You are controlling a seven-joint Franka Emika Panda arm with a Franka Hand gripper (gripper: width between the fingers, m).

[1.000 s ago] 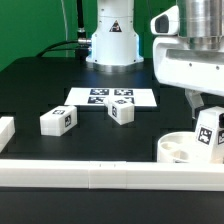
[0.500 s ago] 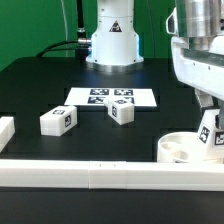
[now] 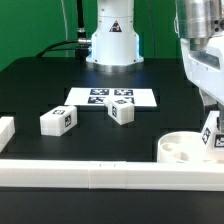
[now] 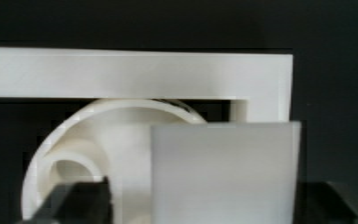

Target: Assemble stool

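Note:
The round white seat [image 3: 180, 149] lies on the table at the exterior view's right, holes facing up, tucked into the corner of the border rails. My gripper [image 3: 213, 122] is opening around a white tagged leg [image 3: 211, 136], upright over the seat's right side, at the frame's edge. In the wrist view this leg [image 4: 226, 165] fills the space between the dark fingers [image 4: 80, 203], with the seat [image 4: 91, 140] beside and behind it. Two more tagged legs [image 3: 58, 120] [image 3: 121, 111] lie loose in the middle of the table.
The marker board [image 3: 112, 97] lies flat behind the loose legs. A long white border rail [image 3: 95, 171] runs along the front, with a short rail piece [image 3: 5, 130] at the left. The rail's corner [image 4: 176, 70] shows in the wrist view. The robot base [image 3: 112, 40] stands at the back.
My gripper has turned but barely shifted, and the leg is still over the seat's right edge. The seat and loose legs have not moved.

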